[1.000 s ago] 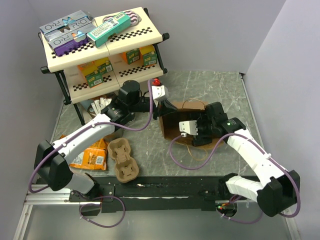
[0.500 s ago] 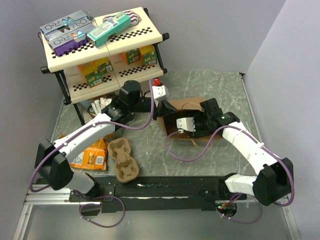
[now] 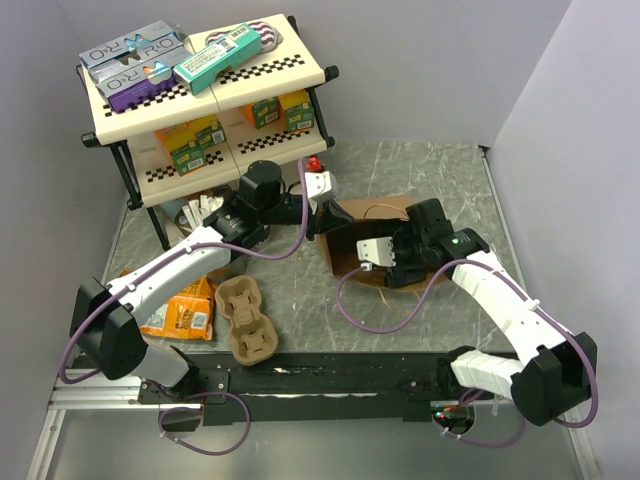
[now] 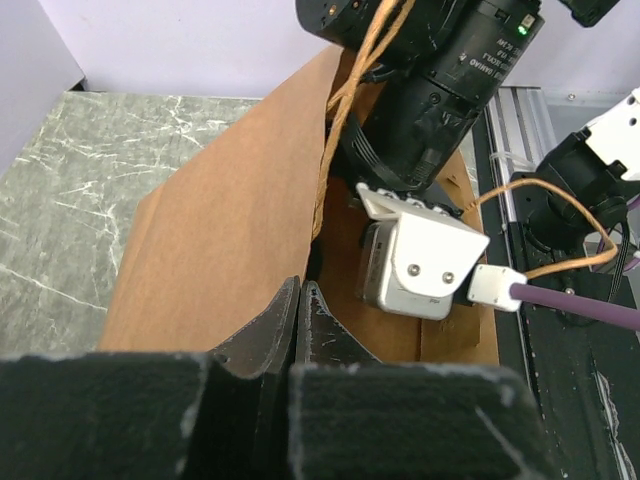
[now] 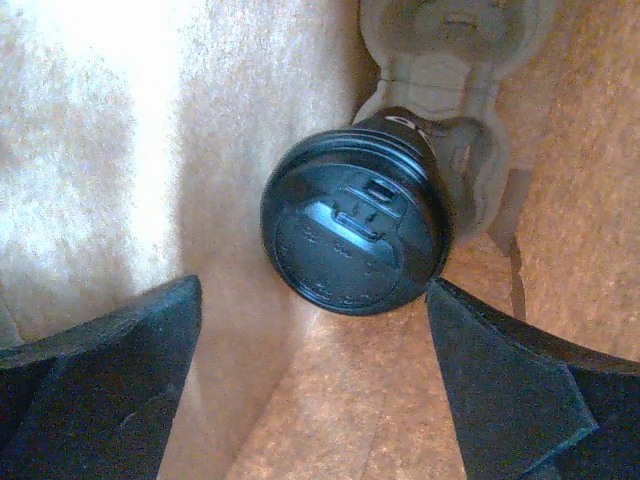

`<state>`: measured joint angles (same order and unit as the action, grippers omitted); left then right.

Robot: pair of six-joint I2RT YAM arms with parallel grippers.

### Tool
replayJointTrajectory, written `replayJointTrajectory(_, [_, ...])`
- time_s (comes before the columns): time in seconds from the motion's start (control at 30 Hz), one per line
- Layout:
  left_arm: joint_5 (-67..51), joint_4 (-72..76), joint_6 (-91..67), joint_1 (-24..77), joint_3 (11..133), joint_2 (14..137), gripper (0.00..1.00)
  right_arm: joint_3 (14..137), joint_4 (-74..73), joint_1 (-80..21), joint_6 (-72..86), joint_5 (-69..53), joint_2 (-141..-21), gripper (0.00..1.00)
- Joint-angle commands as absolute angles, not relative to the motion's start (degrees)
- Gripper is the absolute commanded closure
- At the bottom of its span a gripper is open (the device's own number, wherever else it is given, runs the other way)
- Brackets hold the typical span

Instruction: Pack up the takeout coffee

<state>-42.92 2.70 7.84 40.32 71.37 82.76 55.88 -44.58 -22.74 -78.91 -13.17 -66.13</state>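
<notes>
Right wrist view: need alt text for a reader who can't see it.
A black-lidded coffee cup sits in a pulp carrier inside a paper bag, seen from above. The right gripper hangs over it, jaws open on either side, not touching.

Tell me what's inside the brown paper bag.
The takeout coffee, black lid showing, sits in a pulp carrier inside the paper bag. Its cup wall and the bag floor are mostly covered.
</notes>
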Motion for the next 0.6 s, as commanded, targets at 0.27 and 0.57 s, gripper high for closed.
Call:
replayJointTrajectory(0.27, [-45.17, 5.27, 6.33, 40.08, 73.48, 82.88, 0.99, 57.75, -49.14, -22.94, -82.44, -11.43, -70.66, 0.00])
replayJointTrajectory(0.57, [-46.93, 3.87, 5.63, 39.73, 74.79, 84.37, 0.99, 55.98, -42.71, -23.20, -84.02, -7.82, -73.29, 0.00])
